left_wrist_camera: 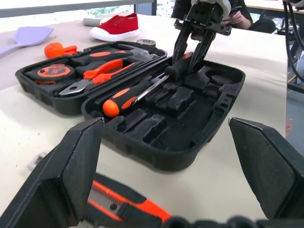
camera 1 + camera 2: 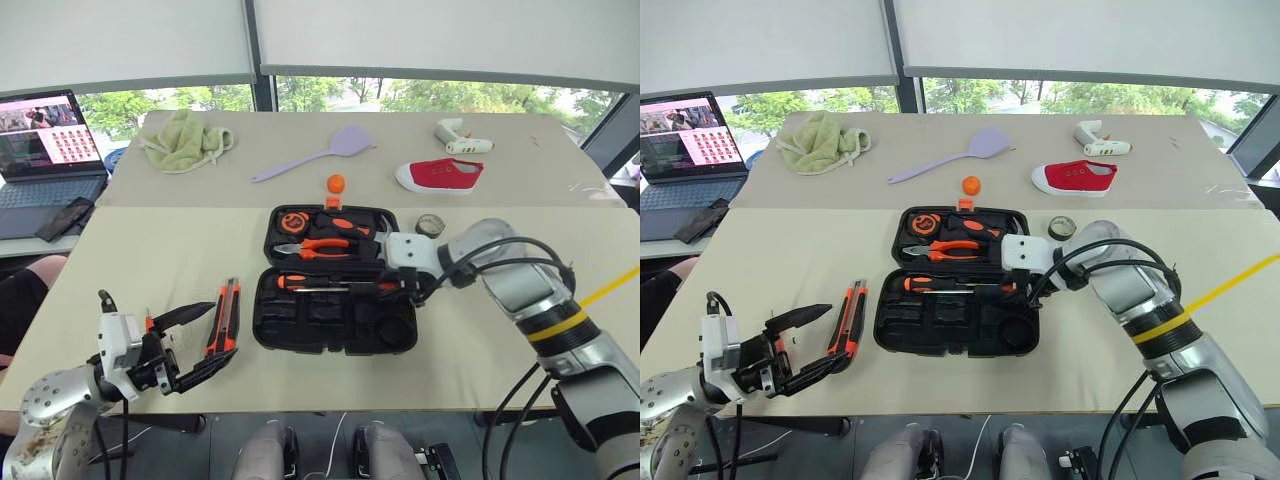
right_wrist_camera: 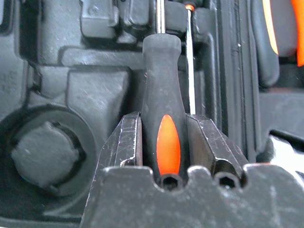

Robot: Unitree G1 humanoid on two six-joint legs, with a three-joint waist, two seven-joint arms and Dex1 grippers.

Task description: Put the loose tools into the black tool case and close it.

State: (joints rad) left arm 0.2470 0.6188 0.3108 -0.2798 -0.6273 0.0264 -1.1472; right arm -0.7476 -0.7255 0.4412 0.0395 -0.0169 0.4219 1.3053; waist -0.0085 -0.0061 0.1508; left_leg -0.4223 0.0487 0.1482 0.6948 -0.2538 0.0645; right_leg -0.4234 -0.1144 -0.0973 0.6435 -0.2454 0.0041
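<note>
Tool case lies open on the tabletop, lid flat behind the base. Far half holds pliers and other orange-and-black tools.

Near half: one screwdriver already lies in its slot, orange-and-black handle toward the left end. Right claw is clenched on the black handle of a second screwdriver, holding it low over the slots next to the first; shaft runs along the tray. Cannot tell if it is fully seated.

Left claw hangs released, jaws wide, grasping nothing, just beside the utility knife, which lies on the tabletop left of the case.

Still out: utility knife; tape roll on the tabletop behind the right arm, near the case's far right corner. Small orange object sits just beyond the lid; cannot tell what it is.

Judgement: roughly halfway. Left: release second screwdriver, stow knife and tape roll, shut lid.
</note>
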